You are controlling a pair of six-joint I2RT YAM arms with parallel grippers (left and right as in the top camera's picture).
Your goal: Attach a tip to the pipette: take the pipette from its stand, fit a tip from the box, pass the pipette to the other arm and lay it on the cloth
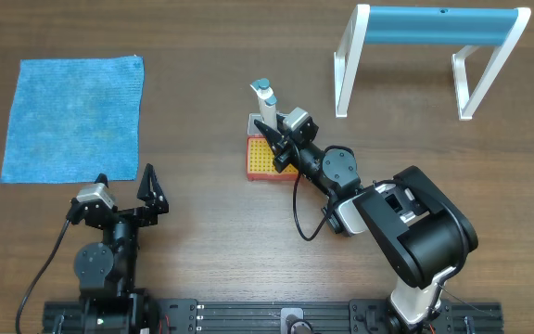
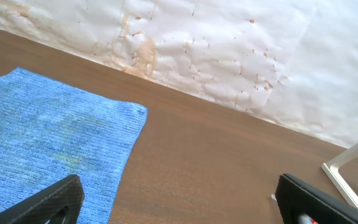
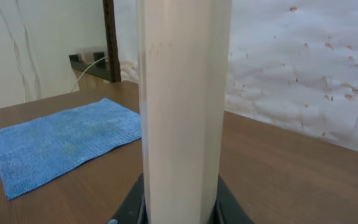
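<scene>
Lab bench (image 1: 211,241) with pipette (image 1: 265,100), tip box (image 1: 259,160)

Brown wooden table (image 1: 211,56), pale backdrop.
White wall covering (image 2: 241,43), speckled with brownish stains; dark upright post (image 3: 110,37) beyond.

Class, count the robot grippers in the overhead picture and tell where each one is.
2. The left gripper sits open just off a corner of the blue cloth; the right gripper is shut on the pipette near the tip box at mid-table.
</scene>
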